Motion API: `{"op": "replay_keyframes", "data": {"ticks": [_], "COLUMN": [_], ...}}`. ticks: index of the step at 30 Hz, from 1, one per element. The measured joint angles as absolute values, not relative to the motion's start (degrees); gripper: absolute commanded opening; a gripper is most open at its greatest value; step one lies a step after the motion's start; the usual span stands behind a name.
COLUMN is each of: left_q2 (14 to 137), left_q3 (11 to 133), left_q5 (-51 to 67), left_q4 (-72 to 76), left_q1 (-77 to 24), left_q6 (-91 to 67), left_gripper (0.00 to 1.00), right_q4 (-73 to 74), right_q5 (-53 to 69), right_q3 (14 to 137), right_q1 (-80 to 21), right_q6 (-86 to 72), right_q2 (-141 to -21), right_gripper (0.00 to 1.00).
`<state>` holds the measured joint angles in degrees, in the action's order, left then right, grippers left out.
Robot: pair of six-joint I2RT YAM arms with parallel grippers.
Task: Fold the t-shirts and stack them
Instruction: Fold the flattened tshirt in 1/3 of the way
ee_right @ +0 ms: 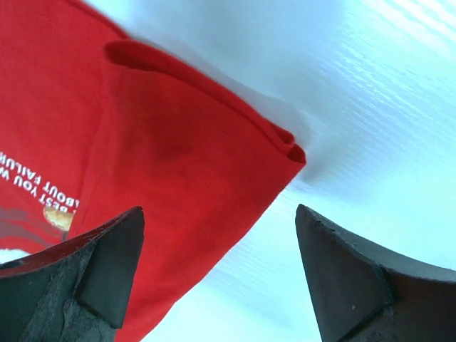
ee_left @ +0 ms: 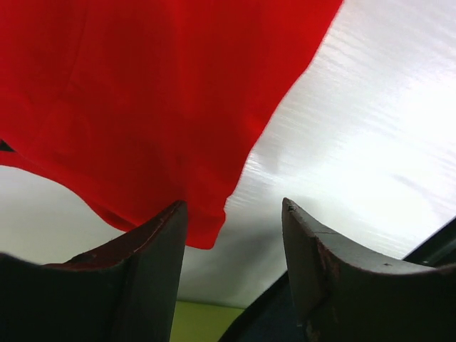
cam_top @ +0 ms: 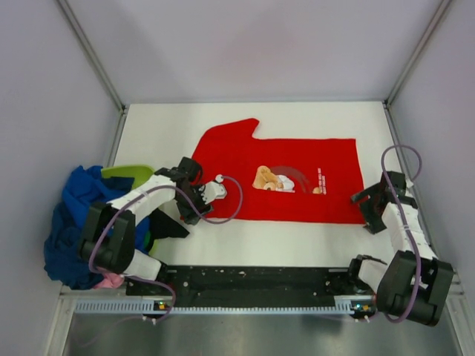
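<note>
A bright red t-shirt [cam_top: 289, 159] with a tan cartoon figure and white print lies spread on the white table, one sleeve pointing away from the arms. My left gripper [cam_top: 194, 172] is open at the shirt's left near corner; in the left wrist view the red cloth [ee_left: 142, 107] ends by the left finger [ee_left: 153, 256]. My right gripper [cam_top: 364, 199] is open at the shirt's right near corner; the folded red corner [ee_right: 288, 151] lies just ahead of the jaws. A heap of royal blue [cam_top: 70, 222], black and pink shirts lies in a lime-green tub at the left.
The white table [cam_top: 252, 237] is walled on three sides. A black rail [cam_top: 252, 278] with the arm bases runs along the near edge. The shirt heap hangs over the green tub's rim beside the left arm.
</note>
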<state>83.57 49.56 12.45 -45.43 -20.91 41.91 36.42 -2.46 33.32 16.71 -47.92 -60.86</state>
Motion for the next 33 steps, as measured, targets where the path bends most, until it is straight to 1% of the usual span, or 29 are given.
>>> {"op": "replay_keyframes", "data": {"ticks": [2, 3, 5, 7, 8, 10, 11, 12, 13, 15, 17, 22, 33], "left_q2": [84.12, 84.71, 86.24, 87.94, 88.51, 88.55, 88.6, 88.62, 88.62, 88.31, 87.44, 85.47, 81.03], "left_q3": [49.36, 49.34, 49.19, 48.82, 49.06, 49.08, 49.08, 49.08, 49.06, 48.82, 48.1, 47.07, 47.05], "left_q5": [11.33, 10.7, 9.17, 7.84, 6.98, 6.52, 6.37, 6.28, 6.13, 6.13, 6.37, 9.72, 18.02], "left_q4": [-44.16, -43.13, -40.88, -38.81, -38.28, -37.63, -37.26, -36.93, -36.49, -35.88, -35.44, -37.47, -49.3], "left_q1": [-20.95, -21.02, -21.02, -21.06, -21.08, -21.15, -21.12, -21.12, -21.12, -21.1, -21.1, -21.17, -28.69], "left_q6": [42.5, 42.68, 42.78, 42.5, 42.15, 41.54, 41.32, 41.17, 41.04, 40.8, 40.69, 40.56, 42.02], "left_gripper": [0.59, 0.59, 0.55, 0.45, 0.38, 0.25, 0.16, 0.08, 0.0, 0.0, 0.0, 0.0, 0.0], "right_q4": [37.26, 37.56, 37.78, 37.67, 37.5, 36.86, 36.47, 36.73, 36.27, 35.81, 35.75, 35.38, 44.25], "right_q5": [-3.64, -4.08, -5.02, -6.17, -6.68, -7.51, -7.75, -7.94, -7.92, -7.44, -5.78, -3.14, -6.55], "right_q3": [33.32, 33.32, 33.28, 33.26, 33.26, 33.26, 33.26, 33.95, 34.57, 35.88, 37.21, 36.73, 35.29], "right_q1": [16.95, 17.04, 17.1, 17.15, 17.19, 17.32, 17.45, 17.58, 17.74, 18.33, 19.49, 23.4, 31.64], "right_q6": [-48.77, -49.3, -50.37, -51.33, -51.7, -52.14, -52.1, -51.96, -51.75, -51.03, -50.3, -49.98, -53.98], "right_q2": [-61.73, -62.06, -62.63, -63.7, -64.6, -67.09, -68.62, -69.93, -71.07, -73.58, -75.61, -75.07, -62.76], "right_gripper": [0.81, 0.79, 0.72, 0.67, 0.62, 0.49, 0.36, 0.18, 0.1, 0.01, 0.0, 0.0, 0.0]}}
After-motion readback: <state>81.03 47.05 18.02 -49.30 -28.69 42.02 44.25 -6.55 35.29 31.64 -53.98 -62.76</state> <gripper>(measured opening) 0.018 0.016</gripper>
